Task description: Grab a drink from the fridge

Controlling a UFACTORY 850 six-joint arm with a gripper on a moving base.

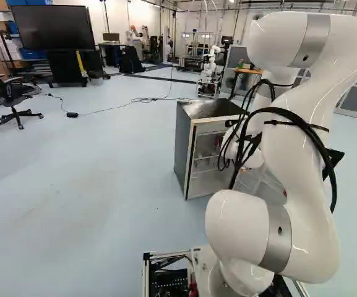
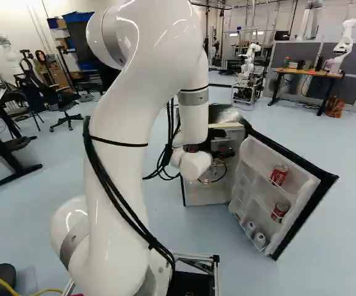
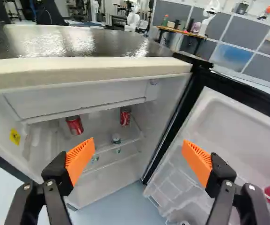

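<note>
The small fridge (image 1: 184, 148) stands ahead of the arm with its door (image 2: 289, 197) swung out. My gripper (image 2: 222, 148) is at the fridge's opening in the right base view, partly hidden by the wrist. In the wrist view the gripper (image 3: 138, 159) stands open, nothing between its fingers. Farther ahead, inside the fridge, are two red cans, one (image 3: 75, 125) nearer one finger and the other (image 3: 125, 116) near the hinge-side wall. A small clear bottle (image 3: 116, 138) is lower down. The door shelves carry red cans (image 2: 279, 174) and pale cans (image 2: 260, 239).
The fridge's top edge (image 3: 88, 72) runs across ahead of the fingers, and the open door's black frame (image 3: 172, 123) stands beside them. Another robot (image 2: 248, 68) is behind the fridge. A wooden table (image 2: 307, 73), an office chair (image 1: 14, 102) and a floor cable (image 1: 113, 106) lie farther off.
</note>
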